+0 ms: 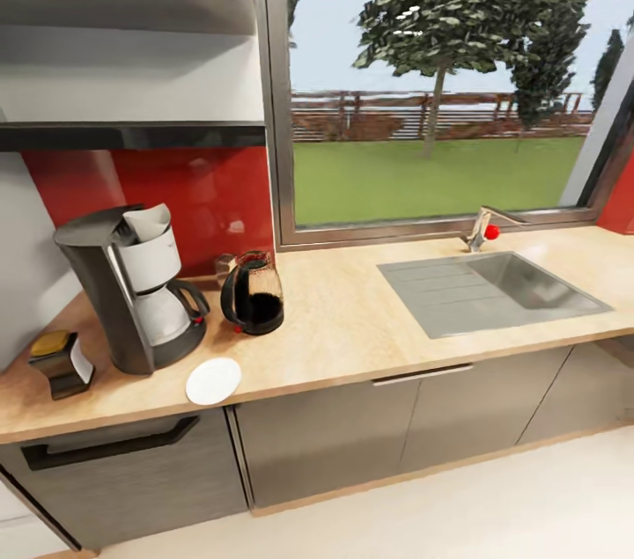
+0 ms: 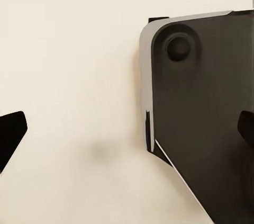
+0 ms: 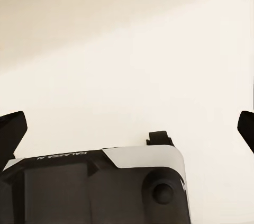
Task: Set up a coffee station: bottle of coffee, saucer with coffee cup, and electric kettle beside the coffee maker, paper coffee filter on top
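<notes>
Tabletop (image 1: 370, 321), coffee maker (image 1: 132, 295) with what looks like a paper coffee filter (image 1: 145, 222) on top, electric kettle (image 1: 253, 293) beside it, saucer (image 1: 213, 380) in front, bottle of coffee (image 1: 60, 361) left, left tool (image 2: 127, 128) spread, right tool (image 3: 127, 128) spread.

1. We see the countertop (image 1: 352, 330), light wood, with a steel sink (image 1: 493, 290) set into it.
2. On it stand the coffee maker (image 1: 132, 286), kettle (image 1: 253, 295), bottle of coffee (image 1: 60, 363) and saucer (image 1: 213, 380).
</notes>
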Robot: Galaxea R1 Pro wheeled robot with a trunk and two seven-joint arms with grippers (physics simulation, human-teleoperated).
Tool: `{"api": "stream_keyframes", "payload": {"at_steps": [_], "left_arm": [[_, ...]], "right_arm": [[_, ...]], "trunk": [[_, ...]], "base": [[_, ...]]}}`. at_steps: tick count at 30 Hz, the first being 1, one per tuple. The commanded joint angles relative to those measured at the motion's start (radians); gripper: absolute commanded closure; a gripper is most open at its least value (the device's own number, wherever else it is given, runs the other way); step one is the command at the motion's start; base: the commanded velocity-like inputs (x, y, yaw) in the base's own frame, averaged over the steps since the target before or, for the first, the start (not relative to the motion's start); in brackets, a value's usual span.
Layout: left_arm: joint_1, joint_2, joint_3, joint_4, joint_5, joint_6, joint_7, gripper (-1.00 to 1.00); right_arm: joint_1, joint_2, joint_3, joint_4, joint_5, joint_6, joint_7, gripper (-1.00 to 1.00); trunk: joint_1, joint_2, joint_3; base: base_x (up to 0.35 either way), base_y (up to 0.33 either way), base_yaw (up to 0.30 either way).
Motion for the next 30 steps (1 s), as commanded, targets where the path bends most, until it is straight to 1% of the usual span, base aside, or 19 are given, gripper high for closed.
{"api": "stream_keyframes", "payload": {"at_steps": [1, 5, 8, 11, 12, 13, 15, 18, 27, 30], "left_arm": [[0.000, -0.001, 0.009, -0.002, -0.006, -0.002, -0.007, -1.00], [0.000, 0.000, 0.008, -0.003, -0.007, -0.002, -0.007, -1.00], [0.000, 0.000, 0.007, -0.003, -0.007, -0.001, -0.007, -1.00], [0.000, 0.001, 0.007, -0.003, -0.008, 0.001, -0.007, -1.00], [0.000, 0.001, 0.007, -0.003, -0.008, 0.001, -0.007, -1.00], [0.000, 0.001, 0.006, -0.003, -0.009, 0.001, -0.007, -1.00], [0.000, 0.000, 0.006, -0.003, -0.009, 0.000, -0.007, -1.00], [0.000, 0.001, 0.004, -0.003, -0.009, -0.001, -0.007, -1.00], [0.000, 0.001, 0.003, -0.003, -0.009, 0.000, -0.007, -1.00], [0.000, 0.001, 0.003, -0.003, -0.009, 0.000, -0.007, -1.00]], "right_arm": [[-0.001, 0.000, 0.008, 0.001, -0.010, -0.003, -0.001, -1.00], [0.010, -0.001, 0.009, 0.003, -0.009, -0.003, 0.000, -1.00], [0.052, -0.005, 0.008, 0.003, -0.007, -0.005, 0.000, -1.00], [0.115, -0.023, 0.010, 0.003, -0.005, -0.006, 0.010, -1.00], [0.133, -0.028, 0.010, 0.003, -0.004, -0.006, 0.023, -1.00], [0.148, -0.035, 0.011, 0.003, -0.003, -0.006, 0.052, -1.00], [0.161, -0.042, 0.011, 0.003, -0.003, -0.007, 0.095, -1.00], [0.167, -0.045, 0.011, 0.003, -0.003, -0.008, 0.115, -1.00], [0.168, -0.044, 0.011, 0.003, -0.003, -0.008, 0.118, -1.00], [0.168, -0.044, 0.011, 0.003, -0.003, -0.008, 0.119, -1.00]], "trunk": [[0.001, -0.002, -0.002], [0.001, -0.002, -0.002], [0.001, -0.002, -0.002], [0.001, -0.002, -0.002], [0.001, -0.002, -0.002], [0.001, -0.002, -0.002], [0.001, -0.002, -0.002], [0.001, -0.002, -0.002], [0.001, -0.002, -0.002], [0.001, -0.002, -0.002]], "base": [[0.000, 0.000, -0.296], [0.000, 0.000, -0.298], [0.000, 0.000, -0.299], [0.000, 0.000, -0.300], [0.000, 0.000, -0.300], [0.000, 0.000, -0.300], [0.000, 0.000, -0.300], [0.000, 0.000, -0.300], [0.000, -0.001, -0.300], [0.000, -0.174, -0.300]]}}
